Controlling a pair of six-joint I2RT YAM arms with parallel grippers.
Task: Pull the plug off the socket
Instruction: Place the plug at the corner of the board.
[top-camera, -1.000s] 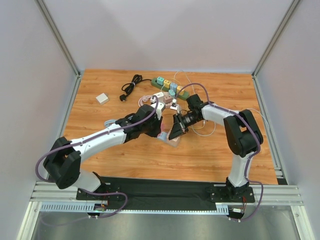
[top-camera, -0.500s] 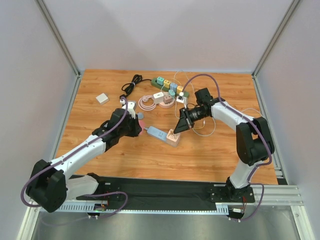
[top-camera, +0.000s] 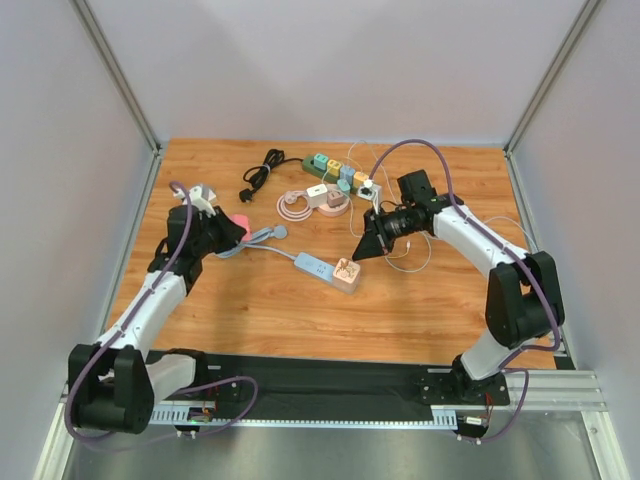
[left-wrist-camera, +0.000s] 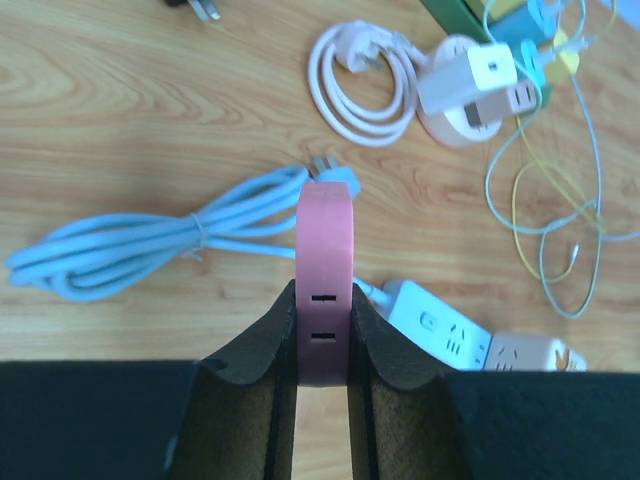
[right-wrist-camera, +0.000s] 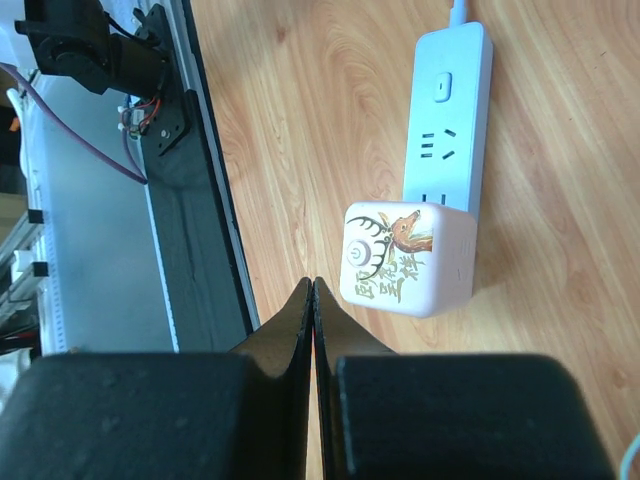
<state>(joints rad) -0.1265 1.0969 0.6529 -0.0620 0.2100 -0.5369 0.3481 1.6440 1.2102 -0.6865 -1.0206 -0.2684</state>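
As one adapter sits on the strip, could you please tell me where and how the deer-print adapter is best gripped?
Probably grip the deer-print adapter across two opposite flat side walls, coming down from above: it is a boxy block standing proud of the end of the power strip, its sides unobstructed. The right gripper, jaws shut, would have to open first.

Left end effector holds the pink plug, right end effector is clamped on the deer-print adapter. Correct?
No. The right end effector is shut on nothing; its closed tips sit beside the deer-print adapter, as the right wrist view shows. The left end effector does hold the pink plug.
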